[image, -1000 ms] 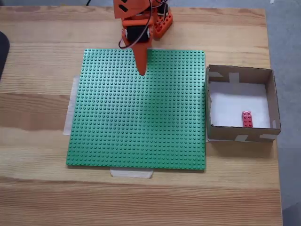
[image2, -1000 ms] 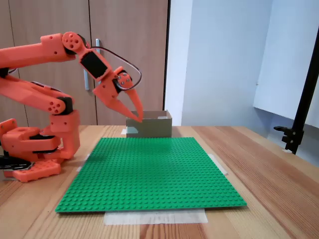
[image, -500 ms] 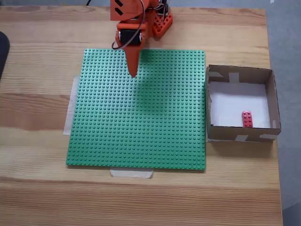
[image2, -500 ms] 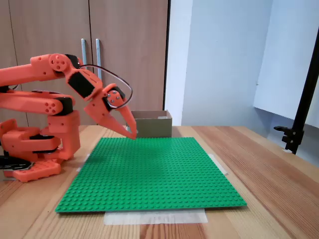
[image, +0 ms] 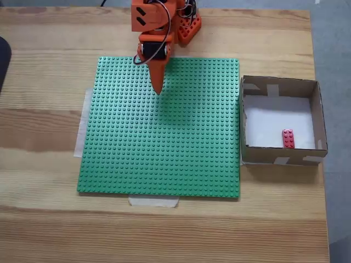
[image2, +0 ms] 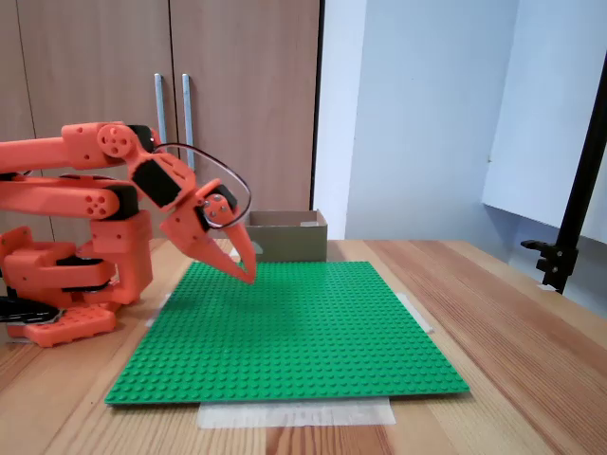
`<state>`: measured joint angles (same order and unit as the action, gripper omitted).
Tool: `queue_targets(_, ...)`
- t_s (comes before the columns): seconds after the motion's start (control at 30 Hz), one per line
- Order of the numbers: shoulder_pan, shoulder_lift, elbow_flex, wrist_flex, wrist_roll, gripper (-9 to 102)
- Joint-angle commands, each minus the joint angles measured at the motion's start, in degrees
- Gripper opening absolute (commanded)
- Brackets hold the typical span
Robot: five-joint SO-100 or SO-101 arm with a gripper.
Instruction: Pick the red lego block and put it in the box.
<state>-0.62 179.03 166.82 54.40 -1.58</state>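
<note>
Tool [image: 158,90] [image2: 248,278] sits lower than half a second ago, tip now just above the green baseplate [image: 159,142] near its far edge, a little closer to the arm's base; fingers together, nothing held. Baseplate and desk [image: 44,126] unchanged. Right, in the top-down fixed view: box [image: 317,118] beside the baseplate, red lego block [image: 288,138] unmoved on its white floor.

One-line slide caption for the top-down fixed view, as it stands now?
Red lego block lies inside the box; empty orange gripper hangs closed over the green baseplate.
</note>
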Motion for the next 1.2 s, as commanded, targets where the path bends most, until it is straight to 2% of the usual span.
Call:
queue_targets(0.0, -0.2, 0.3, 0.2, -0.3, 0.7, -1)
queue_targets(0.57, -0.5, 5.6, 6.1, 1.4, 0.9, -1)
queue_targets(1.17, -0.6, 5.6, 13.0, -1.3, 0.5, -1)
